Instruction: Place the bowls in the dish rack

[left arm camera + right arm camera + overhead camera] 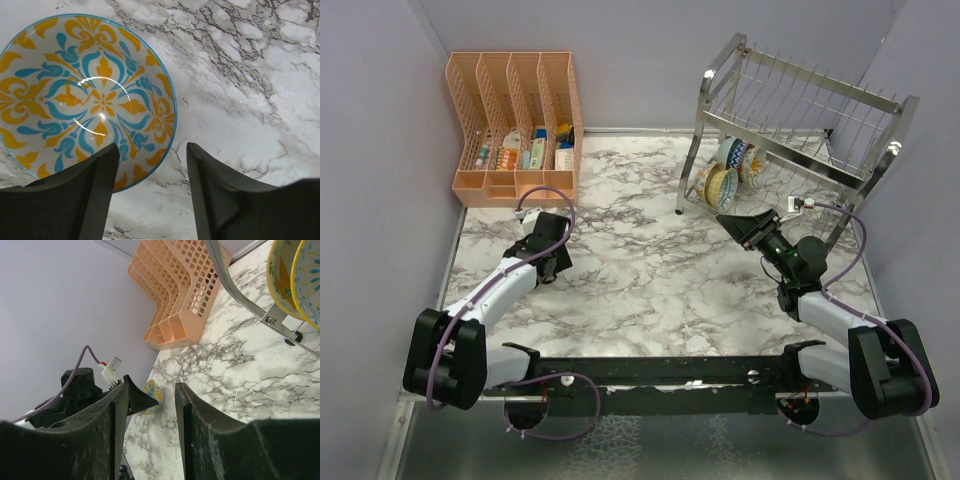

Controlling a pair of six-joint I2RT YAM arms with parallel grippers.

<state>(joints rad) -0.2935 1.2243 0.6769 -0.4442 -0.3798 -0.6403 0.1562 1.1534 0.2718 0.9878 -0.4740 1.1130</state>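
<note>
A cream bowl (85,95) with an orange and blue floral pattern lies on the marble table, right under my left gripper (152,170). The gripper is open and empty, and its left finger (92,192) overlaps the bowl's near rim. In the top view my left gripper (550,258) hides this bowl. The bowl also shows small in the right wrist view (155,392). Several patterned bowls (722,182) stand on edge in the lower tier of the silver dish rack (902,122). My right gripper (742,218) is open and empty, just in front of the rack.
A peach mesh organizer (515,120) holding small packets stands at the back left. Lilac walls close in the table on the left, back and right. The rack's tubular leg (227,270) and two racked bowls (292,275) are close to my right gripper (150,405).
</note>
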